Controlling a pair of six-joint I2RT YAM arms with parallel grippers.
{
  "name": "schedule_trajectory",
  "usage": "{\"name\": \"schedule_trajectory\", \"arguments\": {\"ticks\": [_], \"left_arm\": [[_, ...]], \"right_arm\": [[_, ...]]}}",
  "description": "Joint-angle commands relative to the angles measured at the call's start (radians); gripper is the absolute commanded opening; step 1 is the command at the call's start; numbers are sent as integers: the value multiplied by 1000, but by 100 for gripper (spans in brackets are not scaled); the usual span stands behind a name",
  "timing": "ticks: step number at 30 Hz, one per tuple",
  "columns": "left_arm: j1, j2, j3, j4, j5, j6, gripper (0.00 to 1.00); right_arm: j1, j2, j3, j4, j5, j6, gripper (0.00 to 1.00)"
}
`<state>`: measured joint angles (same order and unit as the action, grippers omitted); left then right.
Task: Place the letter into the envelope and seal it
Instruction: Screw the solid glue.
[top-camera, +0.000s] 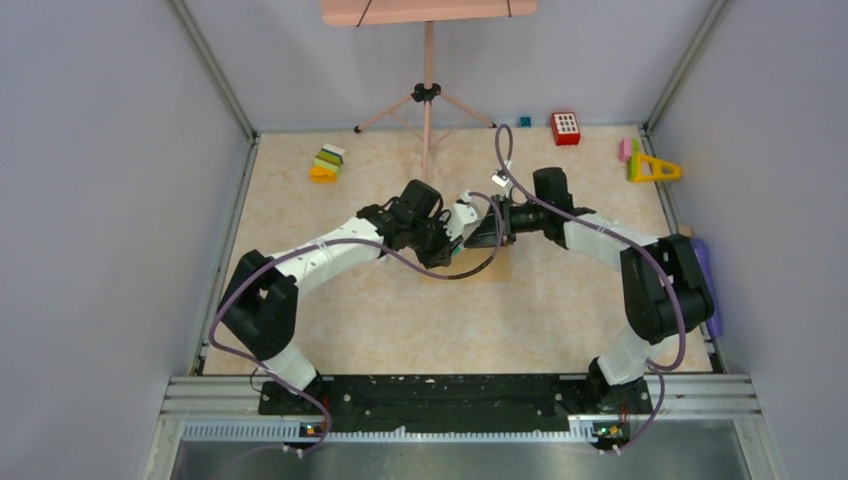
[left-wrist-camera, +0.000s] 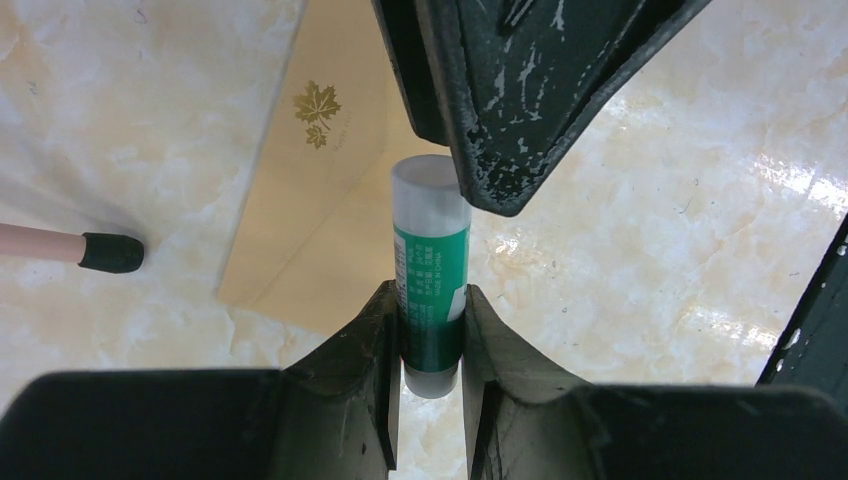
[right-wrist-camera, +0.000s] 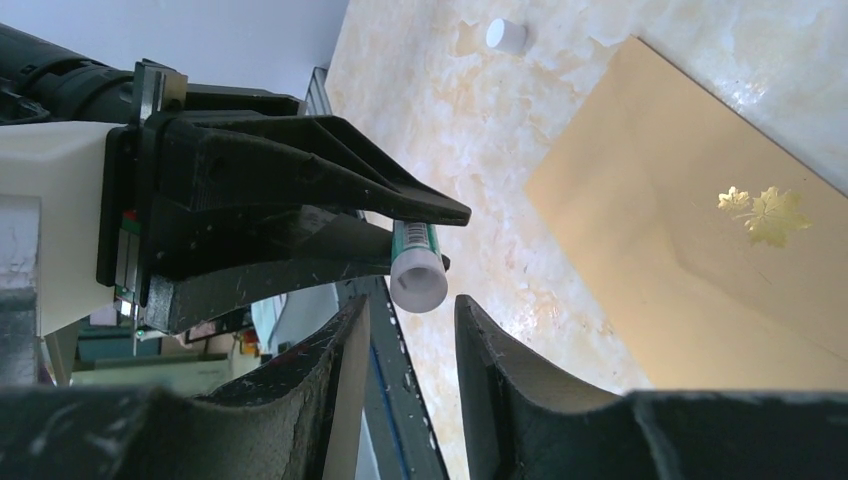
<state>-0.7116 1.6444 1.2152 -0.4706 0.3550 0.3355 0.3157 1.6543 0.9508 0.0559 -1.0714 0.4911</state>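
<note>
Marble surface (left-wrist-camera: 650, 250) | envelope (left-wrist-camera: 330, 220) lies flat: light, thin, likely slippery, pinch at an edge | left tool (left-wrist-camera: 430, 295) clamps glue stick (left-wrist-camera: 432, 240) | right tool (right-wrist-camera: 412, 305) jaws parted at its white end

In the top view the 2 arms stand on bases at the bottom edge and bend inward, meeting just above the frame's middle. The left arm (top-camera: 320, 258) has its elbow at lower left and reaches up and right. The right arm (top-camera: 610, 238) has its elbow at the right and reaches left. The left gripper (left-wrist-camera: 432, 335) is clamped on a glue stick (left-wrist-camera: 432, 262), its 2 fingers (left-wrist-camera: 382, 345) pressing the green barrel from either side at the bottom centre of its wrist view. The right gripper (right-wrist-camera: 408, 350) faces it tip to tip. Its 2 fingers stand apart with a bare gap between them, and the stick's white end sits just above that gap.
</note>
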Motion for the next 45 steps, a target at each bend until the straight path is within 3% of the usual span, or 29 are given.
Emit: {"name": "schedule_trajectory", "arguments": {"ticks": [1,17,25,35,45], "left_arm": [[-5,-18,-9,35,-8,11,0],[-28,-2,0,24,-26,25,0],[-31,-4,0,21,-34,26,0],[-32,-5,2,20,-33,27,0],[-32,1,15,-2,23,30,0]], "right_arm": [[-5,3,47,-18,-6,-26,36],[-2,23,49,36,-22,25,36],[5,24,51,25,-28,17,29],[22,23,54,16,-31,8,31],[23,13,74,-39,-45,-85,18]]}}
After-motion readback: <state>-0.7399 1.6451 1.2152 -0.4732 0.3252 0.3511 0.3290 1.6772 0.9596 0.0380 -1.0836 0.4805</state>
